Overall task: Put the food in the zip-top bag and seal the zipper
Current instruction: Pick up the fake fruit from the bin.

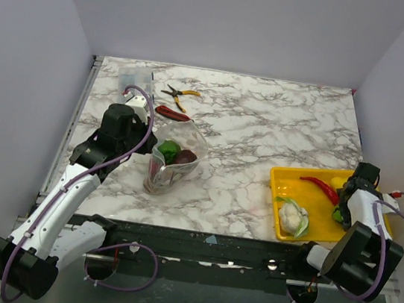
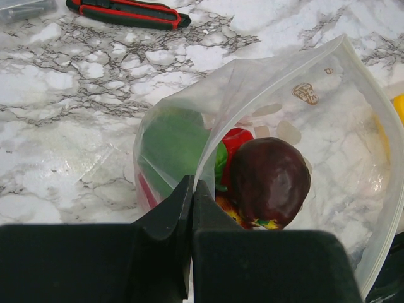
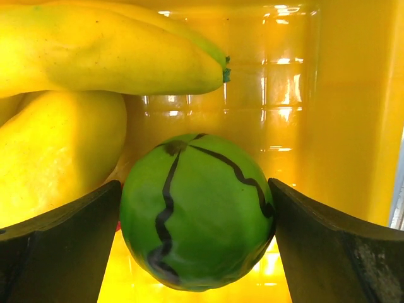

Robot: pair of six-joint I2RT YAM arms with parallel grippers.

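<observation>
Right gripper (image 3: 194, 211): my fingers stood almost fully open on both sides of the melon (image 3: 202, 183), pads touching it. The melon lay in the tray (image 1: 288, 180) at the near right corner of the tabletop. It was a smooth green ball with dark wavy stripes. I judged it light, firm and prone to slipping out of a flat pinch, so the hold belonged across its widest part.

Left gripper (image 2: 192, 184): my fingers were pinched narrow on the rim of the bag (image 2: 315, 120), which held its mouth open. The bag lay near the left edge, midway back. It was thin clear film, which I judged limp and easily creased, so it was best held at the rim. Inside lay a maroon piece (image 2: 270, 180) and a green piece (image 2: 173, 148).
</observation>
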